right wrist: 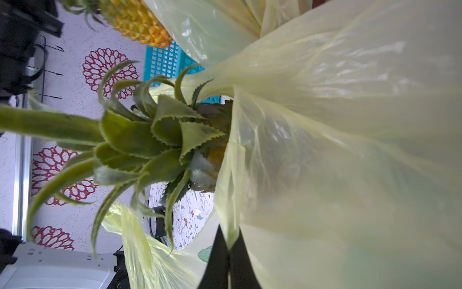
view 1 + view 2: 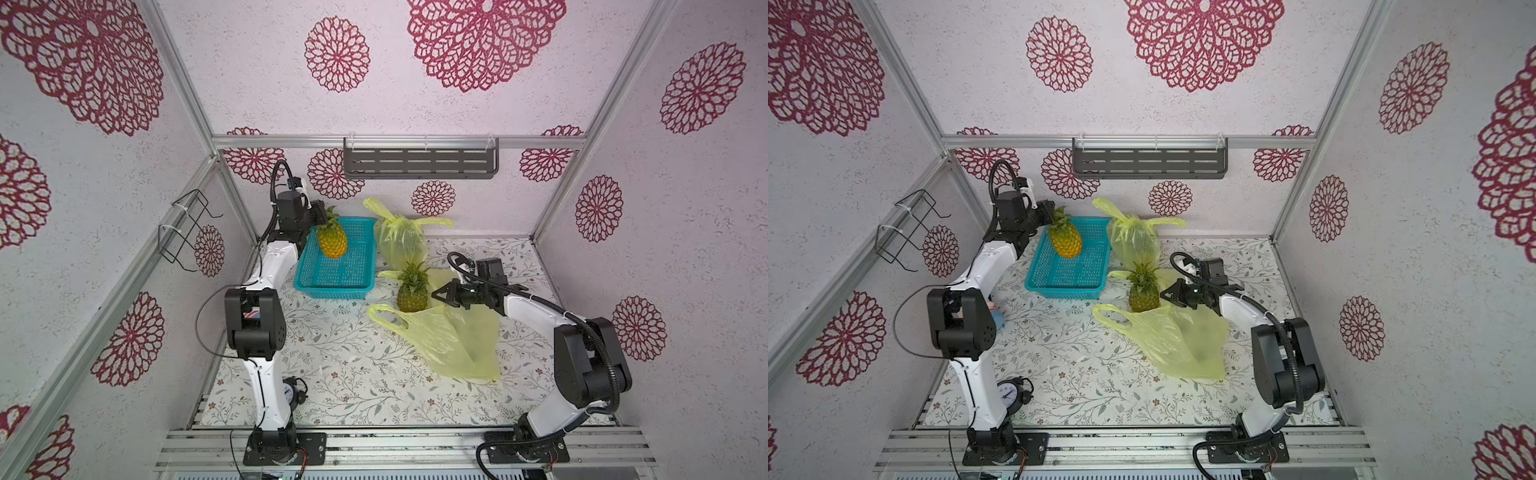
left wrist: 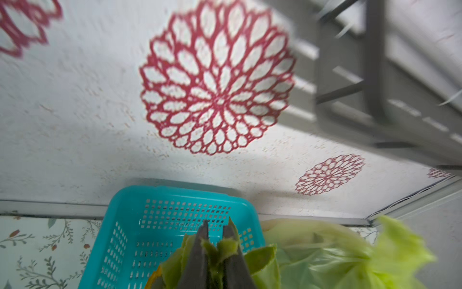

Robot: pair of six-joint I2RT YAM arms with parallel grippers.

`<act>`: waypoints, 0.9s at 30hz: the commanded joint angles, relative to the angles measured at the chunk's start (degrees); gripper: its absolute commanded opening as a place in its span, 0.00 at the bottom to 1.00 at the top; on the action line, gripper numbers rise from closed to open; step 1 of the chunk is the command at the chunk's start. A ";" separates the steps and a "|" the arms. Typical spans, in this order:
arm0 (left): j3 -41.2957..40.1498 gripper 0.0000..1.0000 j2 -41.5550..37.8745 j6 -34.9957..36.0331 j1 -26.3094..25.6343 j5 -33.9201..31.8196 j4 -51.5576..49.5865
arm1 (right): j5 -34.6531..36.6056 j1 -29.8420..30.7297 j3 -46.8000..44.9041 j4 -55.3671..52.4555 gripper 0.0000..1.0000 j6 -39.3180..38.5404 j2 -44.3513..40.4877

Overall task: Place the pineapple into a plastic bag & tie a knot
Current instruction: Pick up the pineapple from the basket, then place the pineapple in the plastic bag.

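Currently the L arm is up at the back-left, w/ the left fingers (image 3: 202, 252) clamped narrow on the crown leaves of a pineapple (image 2: 332, 241). The fruit hangs tilted over the far half of the teal basket (image 2: 330, 289); can't tell if its base touches the basket floor. A second pineapple (image 2: 412, 293) stands upright on the table (image 2: 353, 374), near the basket's front-right corner, at the mouth of a yellow-green plastic bag (image 2: 453, 340) that lies mostly flat toward my side. The right fingers (image 1: 222, 260) are closed tight on that bag's edge just beside the fruit. In the R wrist view the film is pinched btwn them and drawn up over the fruit's body, w/ the crown sticking out. One handle loop (image 2: 382, 316) lies on the table on the fruit's left. A spare bag (image 2: 399, 239), same colour, stands bunched by the back wall, just beside the basket's far-right corner; can't tell its contents.
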 commanded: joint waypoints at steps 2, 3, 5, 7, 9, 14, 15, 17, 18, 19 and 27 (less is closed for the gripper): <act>-7.57 0.00 -13.47 -3.34 -0.42 3.20 8.83 | -0.79 0.24 0.15 2.40 0.00 0.22 -2.34; -9.76 0.00 -15.43 -4.25 -0.60 3.98 8.89 | -1.32 0.20 0.07 2.58 0.00 0.06 -2.49; -14.13 0.00 -20.17 -6.28 -1.33 6.00 8.65 | -1.91 0.17 0.02 2.70 0.00 -0.34 -2.86; -17.84 0.00 -24.47 -7.57 -2.46 7.37 7.65 | -2.06 0.22 0.15 2.37 0.00 -0.74 -3.13; -20.94 0.00 -28.71 -8.36 -3.85 8.31 6.19 | -1.88 0.21 0.24 2.07 0.00 -0.95 -3.31; -27.79 0.00 -37.63 -10.11 -8.32 9.40 3.52 | -2.44 0.22 0.41 2.76 0.00 -0.75 -3.18; -28.94 0.00 -38.83 -10.21 -9.12 8.80 3.04 | -2.48 0.22 0.42 2.84 0.00 -0.71 -3.05; -31.64 0.00 -40.67 -10.12 -11.85 5.35 2.87 | -2.80 0.16 0.50 3.09 0.00 -0.72 -2.96; -32.54 0.00 -41.16 -8.94 -13.55 3.58 2.32 | -2.83 0.21 0.58 3.11 0.00 -0.68 -2.96; -32.98 0.00 -41.36 -7.90 -14.99 2.57 1.53 | -2.97 0.17 0.66 3.20 0.00 -0.62 -2.92; -35.41 0.00 -39.09 -6.59 -21.52 -1.09 2.14 | -4.40 0.17 0.70 4.86 0.00 0.65 -2.96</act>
